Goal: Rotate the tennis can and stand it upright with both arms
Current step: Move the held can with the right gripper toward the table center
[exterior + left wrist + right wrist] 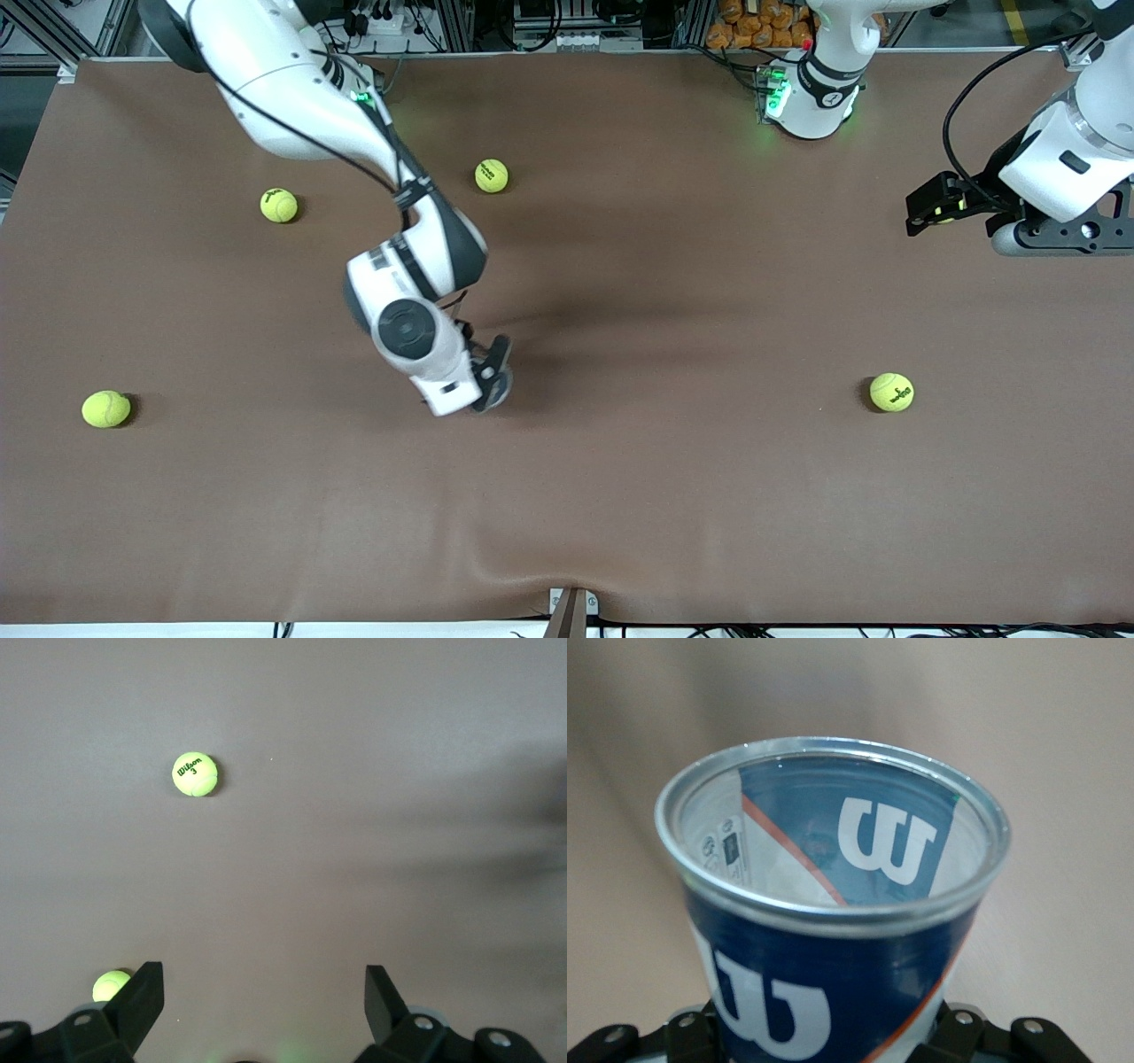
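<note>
Down at the centre of the frame, low over the brown desk (673, 496): the right pincer (493, 377), at the end of the arm coming in from the upper corner at the right arm's end. Clamped in it, the tennis can (833, 930), with a black finger (698, 1038) pressed against each side of the navy band. Open metallic rim facing straight up into the right wrist camera, white "W" showing on the outer wall and again through the clear inside. From the front, almost wholly hidden under the white wrist, so no telling whether upright or tilted. Over in the upper part of the frame at the left arm's end, waiting above the desk: the left pincer (921, 214), fingers (142, 997) spread wide, nothing between them. Just beside one of those fingers, a yellow-green ball (111, 985) on the desk. Lower in the frame at that same end, another ball (891, 392), Wilson print readable from the left wrist. Three more scattered: one upper middle (492, 175), one (279, 205) nearer the right arm's end, one (106, 408) lower down by that end's edge.
</note>
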{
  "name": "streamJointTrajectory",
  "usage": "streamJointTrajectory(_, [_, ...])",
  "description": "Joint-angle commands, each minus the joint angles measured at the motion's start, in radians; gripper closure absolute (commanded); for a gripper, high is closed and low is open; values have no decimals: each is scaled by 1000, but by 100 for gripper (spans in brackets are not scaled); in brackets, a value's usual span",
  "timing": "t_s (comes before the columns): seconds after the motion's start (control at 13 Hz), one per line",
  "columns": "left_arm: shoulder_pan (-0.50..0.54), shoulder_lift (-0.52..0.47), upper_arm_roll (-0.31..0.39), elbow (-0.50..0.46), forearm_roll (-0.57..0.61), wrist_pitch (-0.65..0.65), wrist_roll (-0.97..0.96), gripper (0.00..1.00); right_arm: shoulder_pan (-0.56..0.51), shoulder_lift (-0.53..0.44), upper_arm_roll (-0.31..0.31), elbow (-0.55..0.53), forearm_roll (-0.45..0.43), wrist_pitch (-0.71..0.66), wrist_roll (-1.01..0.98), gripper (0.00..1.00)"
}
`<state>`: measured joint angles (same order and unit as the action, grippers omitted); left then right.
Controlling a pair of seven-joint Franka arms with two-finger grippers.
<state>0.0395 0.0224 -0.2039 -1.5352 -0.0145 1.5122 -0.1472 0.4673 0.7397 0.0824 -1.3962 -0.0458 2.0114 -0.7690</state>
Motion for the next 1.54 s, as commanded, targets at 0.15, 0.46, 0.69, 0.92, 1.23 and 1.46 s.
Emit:
streamJointTrajectory(0.15, [-1,4,-6,15,2,8,5,0,149,-5,-7,-55,-32,85,-33,23])
streamJointTrajectory(0.46, [2,5,-6,10,2,8,5,0,171,0,-7,-95,-62,170,-35,0])
streamJointTrajectory(0.69, [3,1,-6,10,7,5,6,0,198,-5,-6,-95,-94,170,-35,0])
streamJointTrajectory(0.92, [3,2,-6,12,5,5,3,0,194,-16,-6,-93,-97,158,-44,0])
streamJointTrajectory(1.23, [2,5,-6,10,1,5,-2,0,168,-63,-4,-75,-56,41,32,0])
streamJointTrajectory(1.46, [-4,10,-9,10,-2,5,-2,0,105,-115,-4,-75,23,-22,132,0])
